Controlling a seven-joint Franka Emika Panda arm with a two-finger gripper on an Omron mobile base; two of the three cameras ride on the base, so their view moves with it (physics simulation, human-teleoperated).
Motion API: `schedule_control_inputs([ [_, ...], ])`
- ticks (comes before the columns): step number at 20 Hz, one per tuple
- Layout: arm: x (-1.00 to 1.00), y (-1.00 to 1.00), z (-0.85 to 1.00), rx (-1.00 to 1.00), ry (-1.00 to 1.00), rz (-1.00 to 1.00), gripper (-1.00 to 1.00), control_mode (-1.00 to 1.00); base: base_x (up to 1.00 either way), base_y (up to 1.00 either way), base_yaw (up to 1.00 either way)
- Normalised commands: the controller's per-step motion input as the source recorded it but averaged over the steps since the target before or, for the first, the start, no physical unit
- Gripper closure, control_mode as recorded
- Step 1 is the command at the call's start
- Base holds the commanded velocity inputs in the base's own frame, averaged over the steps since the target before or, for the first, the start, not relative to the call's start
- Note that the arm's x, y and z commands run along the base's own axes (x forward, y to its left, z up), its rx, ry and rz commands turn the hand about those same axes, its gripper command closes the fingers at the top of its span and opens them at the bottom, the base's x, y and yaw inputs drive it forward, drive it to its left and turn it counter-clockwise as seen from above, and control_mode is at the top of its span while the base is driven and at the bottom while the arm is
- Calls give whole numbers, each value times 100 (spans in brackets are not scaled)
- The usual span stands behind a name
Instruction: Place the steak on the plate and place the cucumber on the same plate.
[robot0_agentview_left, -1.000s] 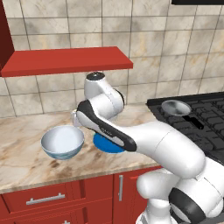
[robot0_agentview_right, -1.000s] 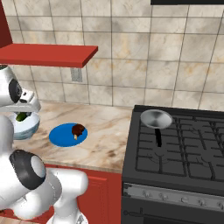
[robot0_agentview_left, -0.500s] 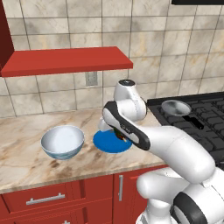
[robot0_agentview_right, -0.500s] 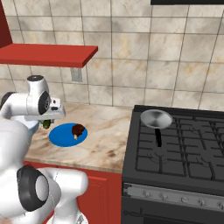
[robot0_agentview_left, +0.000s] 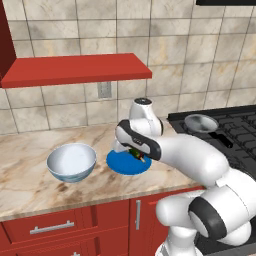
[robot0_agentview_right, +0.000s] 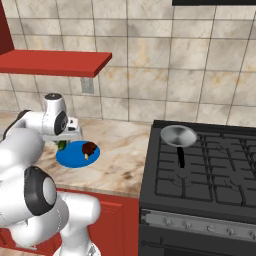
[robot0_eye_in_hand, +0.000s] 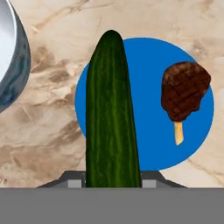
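Cucumber ran straight out from the gripper, apparently clamped at its near end, fingertips showing on either side of it. Blue plate lay below and ahead. Steak sat on it, right of the cucumber. Bowl far left.

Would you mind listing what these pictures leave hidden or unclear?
- Plate: in the left base view the arm hides its far side and the steak.
- Cucumber in the right base view: only a green sliver at the plate's edge; the arm hides the rest.
- Bowl: cut by the hand view's left edge.
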Motion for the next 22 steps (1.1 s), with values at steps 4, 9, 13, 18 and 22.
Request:
schedule_control_inputs([
  [4,40,0,-46,0,0,-1,100,-100,0,0,0],
  [9,15,0,-49,-4,4,-2,100,-100,0,0,0],
  [13,1,0,-46,-3,4,-3,100,-100,0,0,0],
  [18,0,0,-41,-3,0,-1,100,-100,0,0,0],
  [22,0,0,-18,0,0,0,100,-100,0,0,0],
])
